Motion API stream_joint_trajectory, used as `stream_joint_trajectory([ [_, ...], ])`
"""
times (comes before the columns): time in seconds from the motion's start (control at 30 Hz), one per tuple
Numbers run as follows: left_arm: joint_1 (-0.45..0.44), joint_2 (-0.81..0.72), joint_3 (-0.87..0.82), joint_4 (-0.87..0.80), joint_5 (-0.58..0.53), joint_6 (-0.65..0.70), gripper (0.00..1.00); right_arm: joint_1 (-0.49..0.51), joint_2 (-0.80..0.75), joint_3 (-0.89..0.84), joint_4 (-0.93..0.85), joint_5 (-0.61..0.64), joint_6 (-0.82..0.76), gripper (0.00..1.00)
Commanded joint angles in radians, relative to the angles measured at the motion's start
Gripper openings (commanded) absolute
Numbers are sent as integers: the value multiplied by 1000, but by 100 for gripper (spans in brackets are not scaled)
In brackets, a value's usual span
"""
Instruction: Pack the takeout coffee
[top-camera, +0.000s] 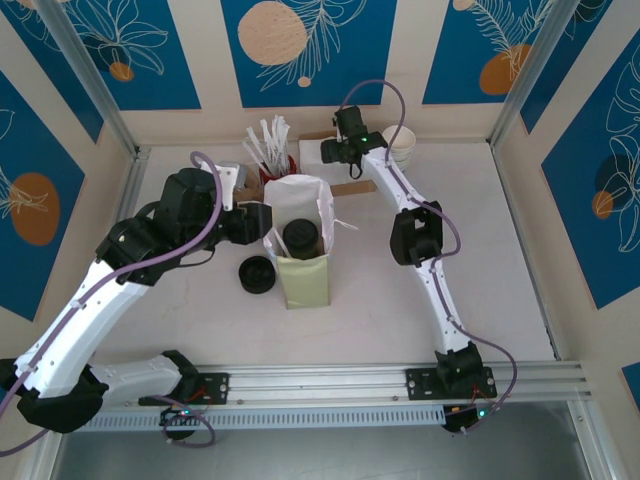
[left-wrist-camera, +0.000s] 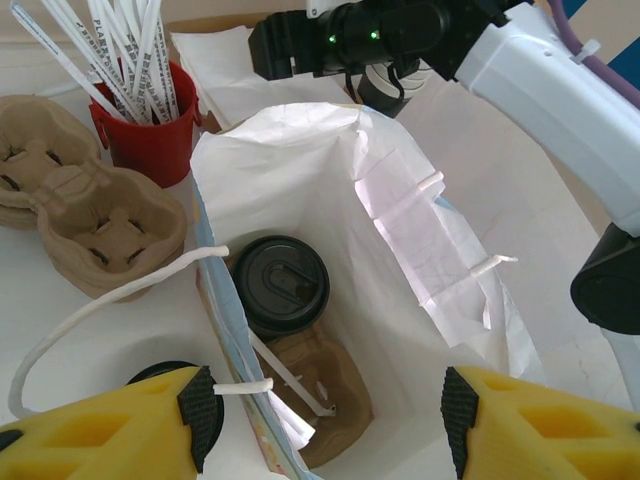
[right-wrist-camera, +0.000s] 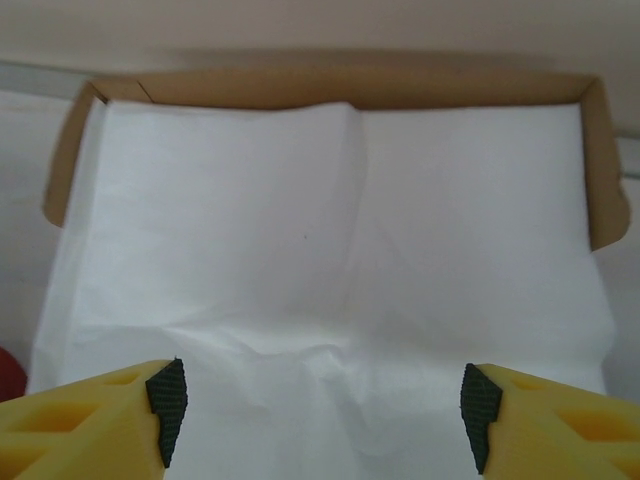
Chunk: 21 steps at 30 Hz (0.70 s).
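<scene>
Left fingers (left-wrist-camera: 468, 412) above bagged takeout coffee (left-wrist-camera: 281, 283)

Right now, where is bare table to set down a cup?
Two bare patches: in front of the bag, up to the rail; and right of the right arm, up to the wall. It is crowded along the back, with straws, napkins and cups, and left of the bag, by the lid.

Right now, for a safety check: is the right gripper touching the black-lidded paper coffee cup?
Apart. Top view: right gripper over the white napkins, cup inside the white paper bag.
</scene>
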Motion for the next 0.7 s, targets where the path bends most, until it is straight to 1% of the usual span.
stream_joint_trajectory([
  [0.0, 8, -17, -11, 12, -13, 10, 63, 6, 24, -8, 0, 21, -15, 76],
  [0.57, 9, -26, -32, 18, -10, 1, 63, 5, 53, -51, -30, 23, -1, 75],
  [0.67, 8, -27, -34, 19, -8, -1, 63, 5, 56, -56, -34, 20, 1, 73],
])
